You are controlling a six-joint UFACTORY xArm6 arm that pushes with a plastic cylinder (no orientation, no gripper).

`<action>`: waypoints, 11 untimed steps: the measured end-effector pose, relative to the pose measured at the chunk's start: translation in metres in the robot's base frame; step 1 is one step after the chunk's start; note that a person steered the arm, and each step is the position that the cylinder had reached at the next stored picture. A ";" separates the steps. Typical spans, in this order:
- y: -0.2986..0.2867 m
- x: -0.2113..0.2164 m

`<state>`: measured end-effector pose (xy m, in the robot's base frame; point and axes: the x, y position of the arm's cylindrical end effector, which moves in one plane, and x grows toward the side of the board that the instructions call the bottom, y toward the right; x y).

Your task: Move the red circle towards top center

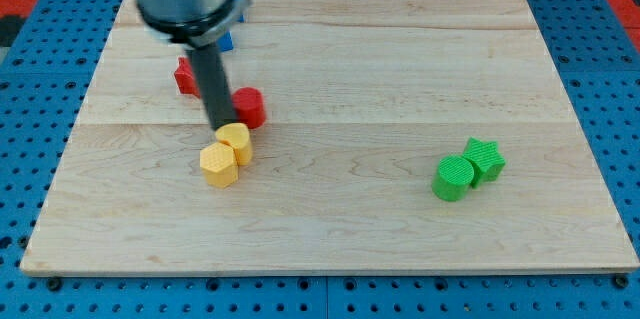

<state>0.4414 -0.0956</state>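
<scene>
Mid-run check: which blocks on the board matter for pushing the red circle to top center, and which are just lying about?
In play:
red circle
my tip, at the circle's left edge

Lying about:
two yellow blocks
green circle
green star
other red block
blue block, mostly hidden behind the arm

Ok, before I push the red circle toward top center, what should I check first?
1. Red circle in view, upper left of the board: ok.
2. My tip beside it, on the circle's left edge toward the view's bottom: ok.
3. Tip touching the circle: cannot tell.
4. Path up and right toward top center free of blocks: ok.
5. Yellow blocks right below the tip could be nudged: not ok.
6. Second red block and blue block behind the rod, shapes hidden: cannot tell.
</scene>
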 end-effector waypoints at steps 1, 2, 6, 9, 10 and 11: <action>0.048 -0.038; 0.081 -0.071; 0.075 -0.138; 0.015 -0.122; 0.046 -0.126; 0.056 -0.125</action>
